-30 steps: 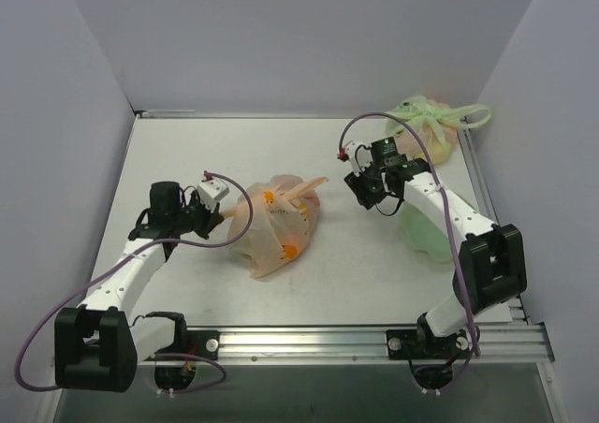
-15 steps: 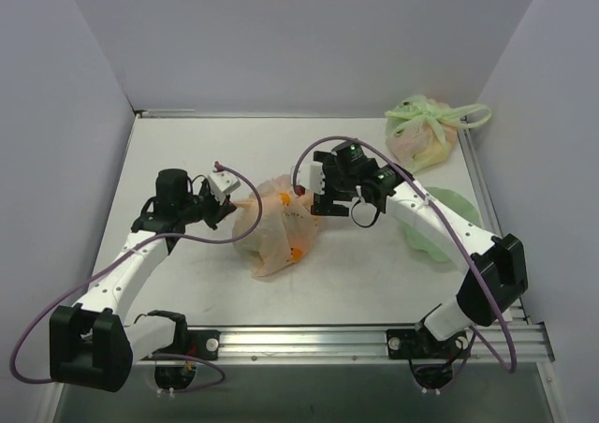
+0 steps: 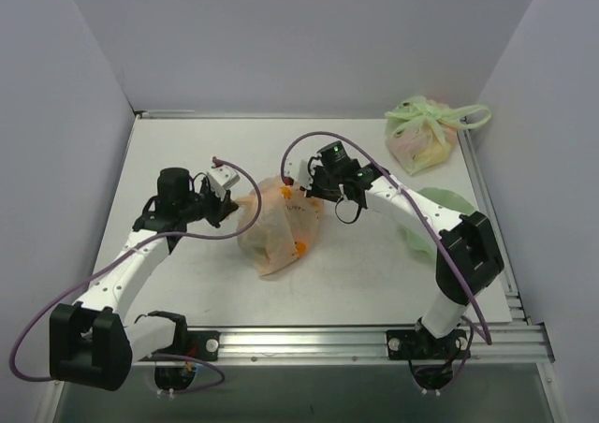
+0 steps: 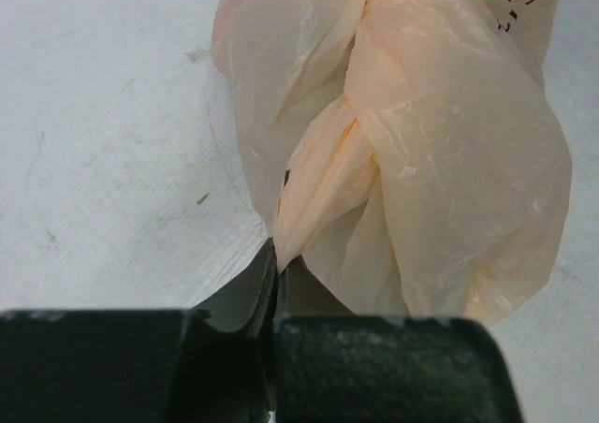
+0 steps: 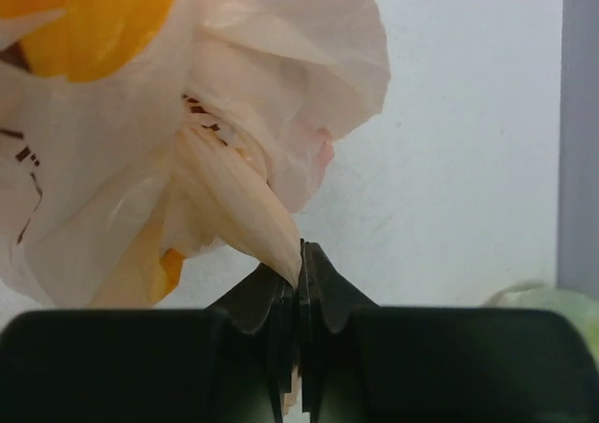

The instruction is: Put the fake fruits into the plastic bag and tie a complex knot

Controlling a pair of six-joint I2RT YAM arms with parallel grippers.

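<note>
Pulling too hard could tear the thin film or slip an end free: left gripper [image 4: 276,257] and right gripper [image 5: 299,255] each pinch a twisted end of the plastic bag [image 3: 279,228], which sits between them.

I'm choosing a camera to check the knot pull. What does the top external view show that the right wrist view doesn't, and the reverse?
Only the top external view: the left tool at the left end of the plastic bag, both arms reaching in toward it, and a tied pale green bag at the far right corner.
Only the right wrist view: the right tool close up, its jaws shut on a twisted end of the peach film.
Both: the peach bag with orange patches, lying on the white table.
</note>
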